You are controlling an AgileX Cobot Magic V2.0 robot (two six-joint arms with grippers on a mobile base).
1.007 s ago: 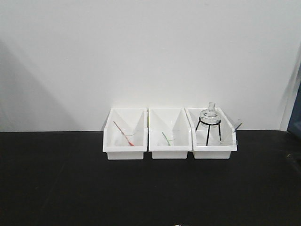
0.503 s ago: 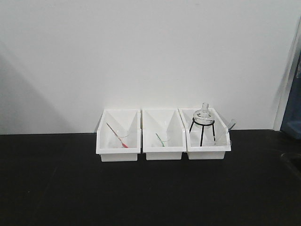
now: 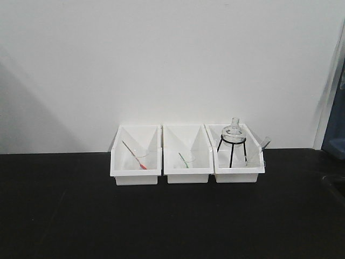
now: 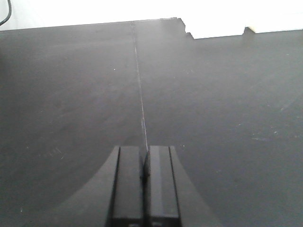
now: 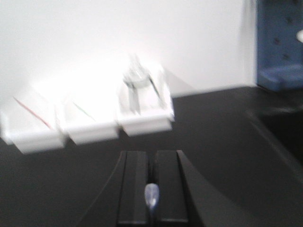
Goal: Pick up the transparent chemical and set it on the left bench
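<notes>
Held clear dropper pipette (image 5: 151,196) lengthwise in clamped right gripper (image 5: 152,158), lower centre, above black bench (image 5: 203,142); left gripper (image 4: 144,153) closed, seemingly empty.

The bench (image 3: 81,216) is matte black, crossed in the left wrist view by 1 thin pale seam (image 4: 139,85). The wall (image 3: 161,54) is plain white, shadowed grey at its left. The 3 bins (image 3: 187,175) are white. The left bin's dropper (image 3: 135,155) is red and the middle bin's dropper (image 3: 186,160) is green. The stand (image 3: 230,151) is black and the flask (image 3: 234,131) is colourless. The left gripper (image 4: 145,153) and right gripper (image 5: 151,158) are black. The pipette (image 5: 151,195) is colourless with a bluish-white sheen. The panel (image 5: 279,42) is blue.
</notes>
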